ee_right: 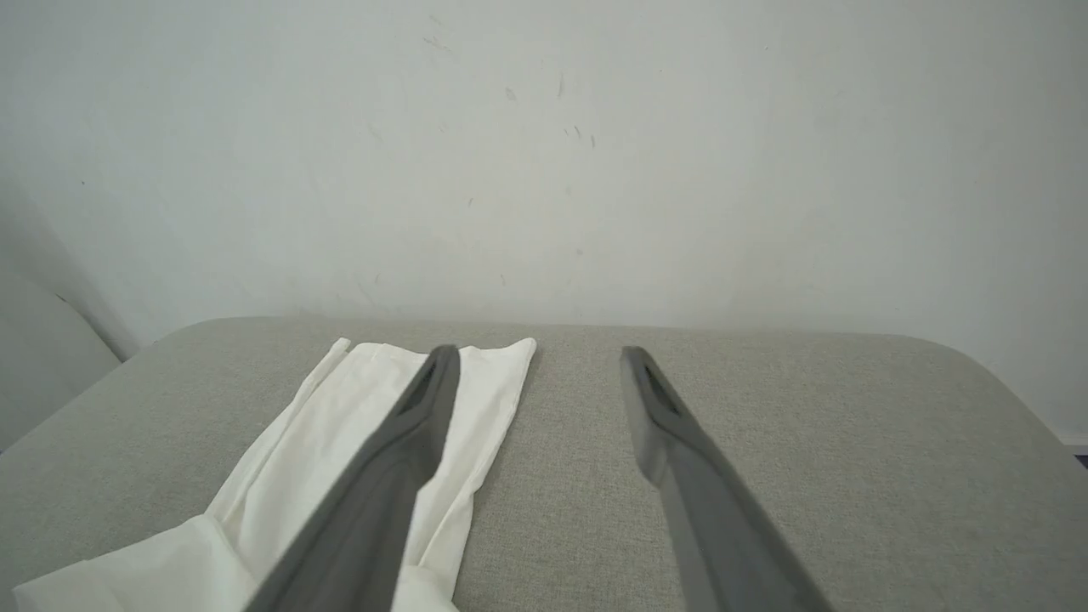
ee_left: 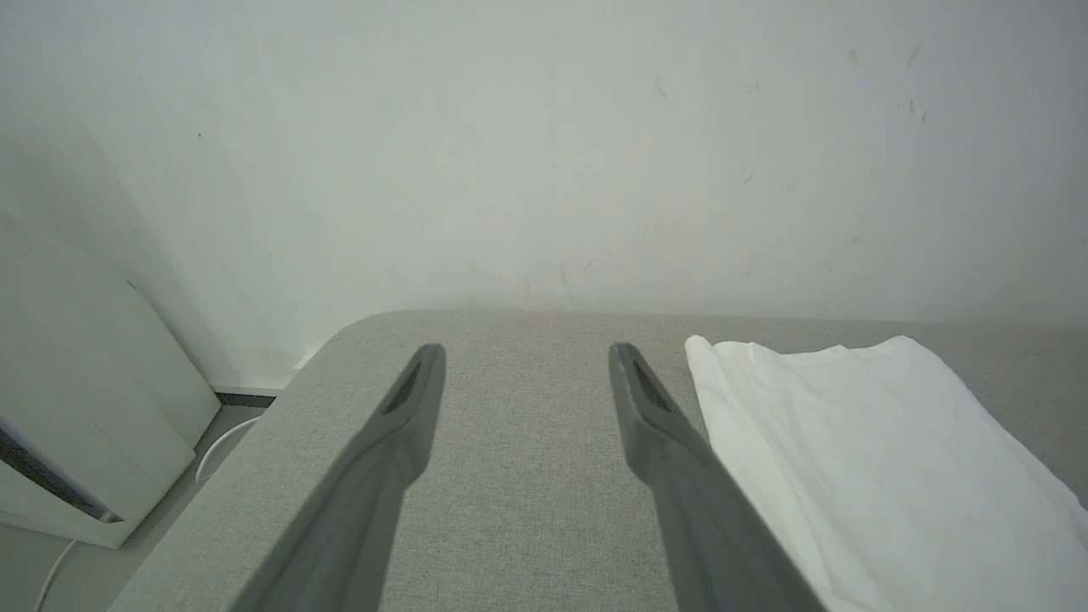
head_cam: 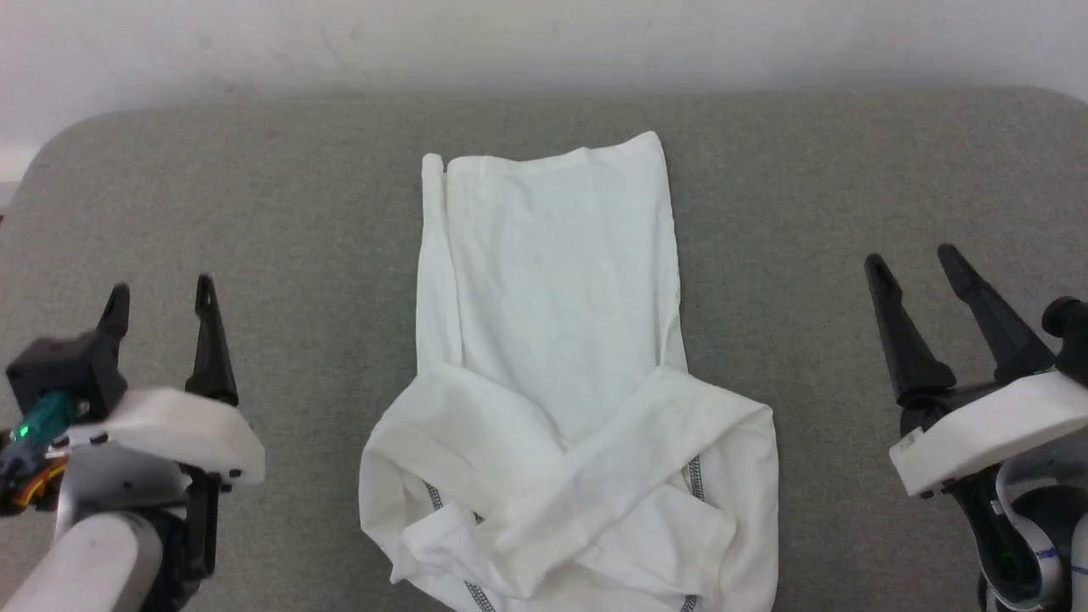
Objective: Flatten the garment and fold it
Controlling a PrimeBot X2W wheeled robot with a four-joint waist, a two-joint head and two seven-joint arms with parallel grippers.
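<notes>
The white garment [head_cam: 552,340] lies in the middle of the grey surface, its sides folded in to a narrow strip and both sleeves crossed over its near end, where grey stitched seams show. My left gripper [head_cam: 161,297] hovers open to its left, well apart from the cloth. My right gripper [head_cam: 916,262] hovers open to its right, also apart. In the left wrist view the garment [ee_left: 867,459] lies to the right of the open left gripper [ee_left: 527,361]. In the right wrist view the garment [ee_right: 280,484] lies to the left, partly behind the left finger of the open right gripper [ee_right: 540,361].
The grey padded table [head_cam: 255,212] has rounded far corners and ends at a white wall [head_cam: 544,42]. A white appliance [ee_left: 76,425] and a cable stand on the floor beyond the table's left corner.
</notes>
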